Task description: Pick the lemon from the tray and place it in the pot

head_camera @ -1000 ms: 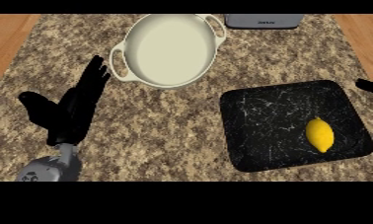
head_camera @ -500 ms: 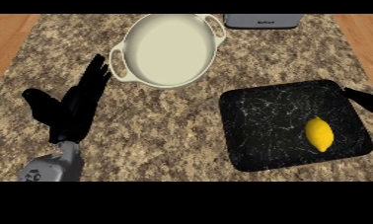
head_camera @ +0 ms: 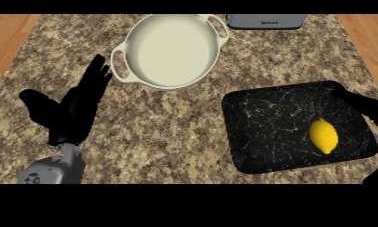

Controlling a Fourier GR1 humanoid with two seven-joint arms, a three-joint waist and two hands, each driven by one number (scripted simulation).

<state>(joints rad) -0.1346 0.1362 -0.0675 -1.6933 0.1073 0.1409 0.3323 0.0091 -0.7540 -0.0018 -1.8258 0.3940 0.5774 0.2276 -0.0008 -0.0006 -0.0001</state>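
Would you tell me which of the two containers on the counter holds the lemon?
The black tray at the right holds the lemon; the cream pot holds nothing.

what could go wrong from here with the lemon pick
1. The lemon lies near the tray's right edge; the right hand, entering from that side, might nudge the rounded fruit so it rolls rather than closing round it.
2. The pot sits up and left, apart from the tray, so the carry crosses bare counter.
3. The pot's handle could be clipped.
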